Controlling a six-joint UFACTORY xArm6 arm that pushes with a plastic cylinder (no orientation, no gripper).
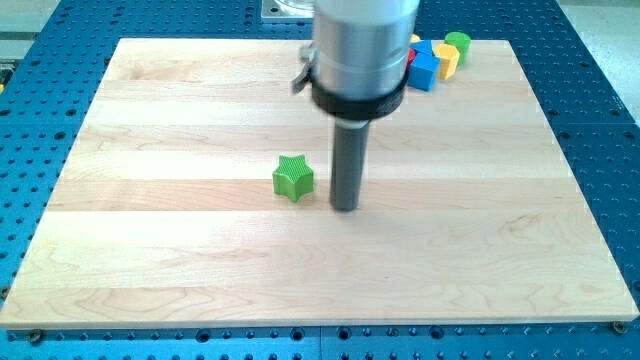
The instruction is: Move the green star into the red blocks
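Note:
The green star (293,177) lies near the middle of the wooden board (150,250). My tip (345,207) rests on the board just to the star's right, a small gap apart from it. A cluster of blocks sits at the view's top right, partly hidden behind the arm's body: a red block (417,48), a blue block (425,71), a yellow block (446,59) and a green cylinder (457,43). Any other red blocks are hidden by the arm.
The board is ringed by a blue perforated table (600,120). The arm's grey cylinder (362,45) covers the board's top centre.

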